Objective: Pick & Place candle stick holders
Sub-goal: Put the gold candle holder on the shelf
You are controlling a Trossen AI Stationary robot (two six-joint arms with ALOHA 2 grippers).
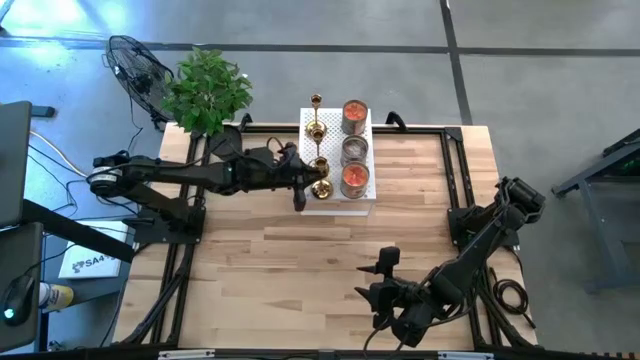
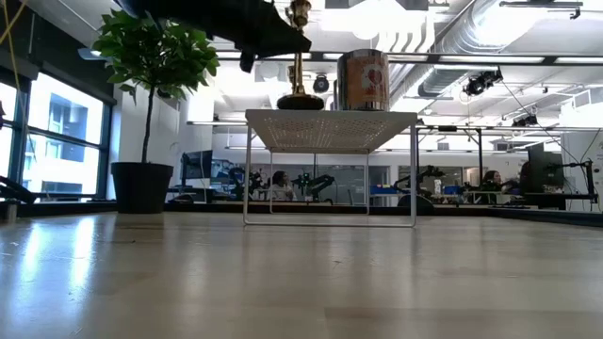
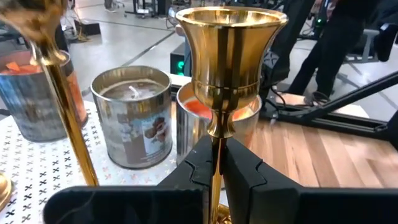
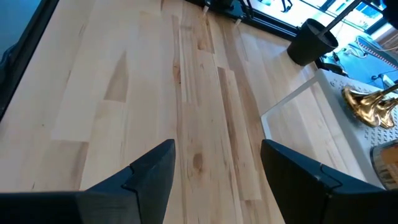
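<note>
On the white perforated stand [image 1: 335, 205] at the table's far middle, a gold candle stick holder [image 1: 322, 187] has its base [image 2: 301, 100] at the stand's top. My left gripper [image 1: 311, 188] is shut on it, reaching in from the left. Its cup top [image 3: 230, 50] fills the left wrist view. Two more holders [image 1: 316, 128] [image 1: 319, 160] stand on the stand behind it; one stem [image 3: 65, 118] rises beside my fingers. My right gripper [image 1: 376, 280] hovers open over bare wood near the front edge, its fingers [image 4: 149, 174] holding nothing. My left gripper pinches the holder's slim stem [image 3: 216, 152], a little below the cup, between its two fingers [image 3: 202, 165]. The fingers come level from the table's left and lie across the stem. The holder stands upright; whether its base rests on the stand or hangs just above it, I cannot tell.
Three tin candles [image 1: 354, 117] [image 1: 354, 150] [image 1: 354, 181] line the stand's right half, close to the held holder. A potted plant [image 1: 205, 90] stands at the far left corner. Open wood [image 1: 300, 260] lies between the stand and the front edge.
</note>
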